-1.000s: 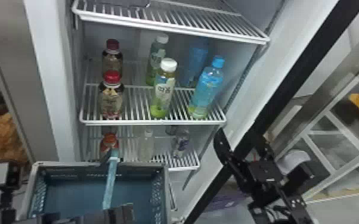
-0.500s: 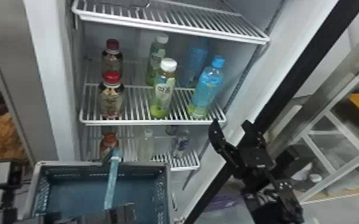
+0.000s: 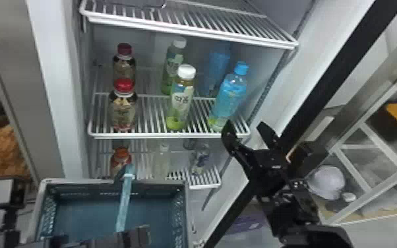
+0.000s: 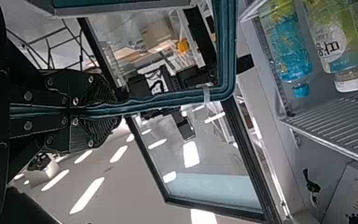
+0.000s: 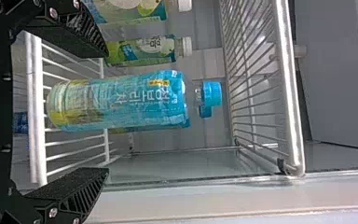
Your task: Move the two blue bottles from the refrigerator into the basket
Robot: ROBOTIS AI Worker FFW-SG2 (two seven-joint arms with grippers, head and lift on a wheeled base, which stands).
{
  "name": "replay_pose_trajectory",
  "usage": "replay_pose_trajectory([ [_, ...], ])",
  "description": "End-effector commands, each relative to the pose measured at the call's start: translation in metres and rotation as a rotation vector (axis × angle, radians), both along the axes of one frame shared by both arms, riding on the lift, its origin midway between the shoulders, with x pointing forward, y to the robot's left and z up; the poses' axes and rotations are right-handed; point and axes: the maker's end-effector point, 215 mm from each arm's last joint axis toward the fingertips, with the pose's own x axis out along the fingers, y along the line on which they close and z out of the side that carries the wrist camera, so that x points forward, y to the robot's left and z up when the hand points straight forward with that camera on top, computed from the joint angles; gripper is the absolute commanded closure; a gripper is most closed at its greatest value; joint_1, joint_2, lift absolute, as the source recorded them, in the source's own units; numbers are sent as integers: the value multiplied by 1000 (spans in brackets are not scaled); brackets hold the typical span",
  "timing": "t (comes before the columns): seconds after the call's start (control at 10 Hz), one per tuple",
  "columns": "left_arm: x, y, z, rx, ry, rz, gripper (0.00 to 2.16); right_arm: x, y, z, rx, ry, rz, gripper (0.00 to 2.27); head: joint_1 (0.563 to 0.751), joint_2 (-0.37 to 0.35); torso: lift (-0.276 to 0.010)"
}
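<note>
The right gripper (image 3: 245,125) had advanced, fingers spread, towards the near blue bottle (image 3: 229,99) at the shelf's (image 3: 141,135) right; grasping seemed next; the far blue bottle (image 3: 219,62) stood beyond; the left gripper (image 4: 117,109) clasped the basket (image 3: 161,181).

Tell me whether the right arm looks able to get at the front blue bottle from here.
Probably yes: the right hand is open and faces the front blue bottle, with nothing visible between them. The nearest green bottle stands to one side, seemingly out of the way.
</note>
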Motion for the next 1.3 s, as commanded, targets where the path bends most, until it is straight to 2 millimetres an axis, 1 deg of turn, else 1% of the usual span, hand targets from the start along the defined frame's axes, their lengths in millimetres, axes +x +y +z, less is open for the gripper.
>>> replay_pose_trajectory([
  [0.0,0,0,0,0,0,-1,1173,12,3,1,-1,-2,8,139,695,-350,0],
  [0.3,-1,-1,-1,3,3,-3,1173,32,4,0,-12,16,14,139,695,-350,0],
  [0.6,-2,-1,-2,6,5,-5,1173,50,9,1,-21,16,24,139,695,-350,0],
  [0.8,-2,-1,-2,6,5,-5,1173,62,11,-3,-25,30,29,139,695,-350,0],
  [0.9,-2,-1,-2,6,6,-5,1173,68,13,-1,-27,27,32,139,695,-350,0],
  [1.0,-2,-2,-2,6,6,-7,1173,74,17,-4,-27,35,44,139,695,-350,0],
  [1.2,-2,-2,-3,8,10,-7,1173,83,19,-7,-30,41,47,140,695,-350,0],
])
